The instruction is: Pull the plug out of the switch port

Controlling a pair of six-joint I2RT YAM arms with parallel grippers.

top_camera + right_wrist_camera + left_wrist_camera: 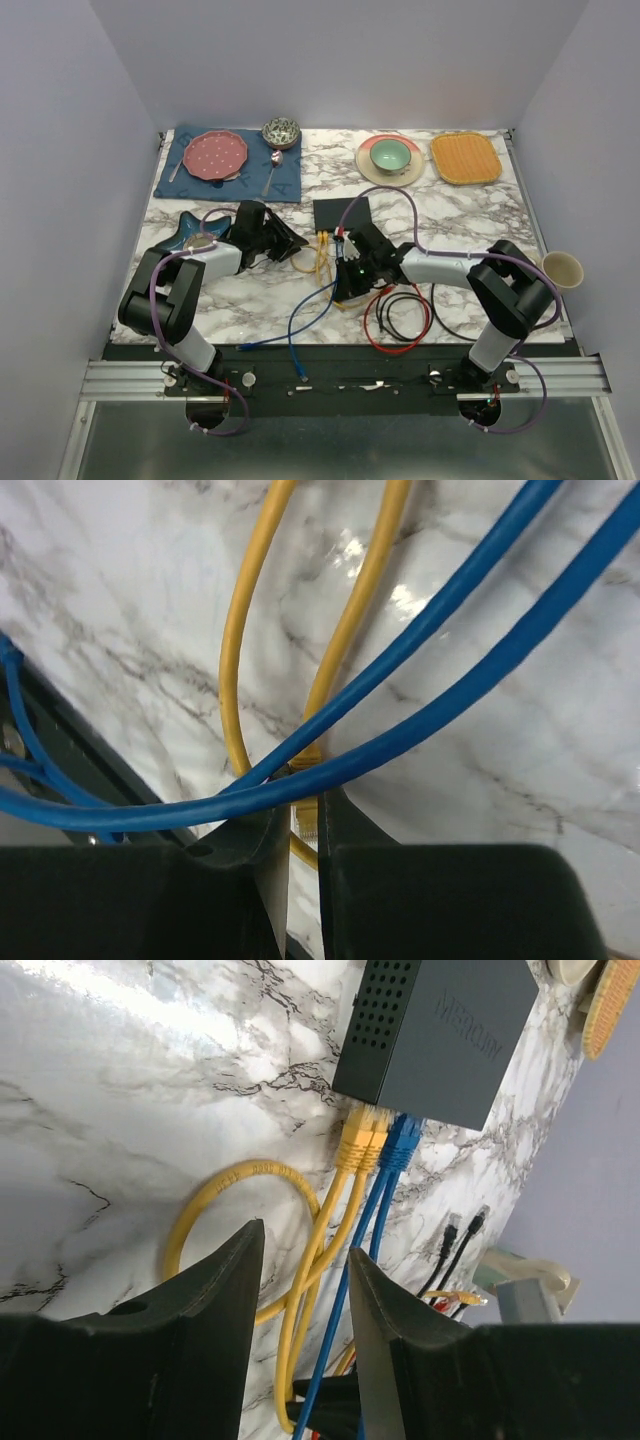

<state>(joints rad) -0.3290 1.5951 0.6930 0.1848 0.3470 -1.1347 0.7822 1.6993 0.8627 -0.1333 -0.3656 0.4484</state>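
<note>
Your left gripper (305,1245) stands spread before the switch (440,1030); your right gripper (303,825) pinches a yellow cable (347,645).

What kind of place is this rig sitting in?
Probably a lab test cell, not a home: plain grey partition walls box in a marble-patterned tabletop, with a flat matte-black network switch and a pink plate staged on it.

Black switch (440,1035) lying flat, yellow plugs (356,1138), blue plugs (403,1142) inserted
</note>
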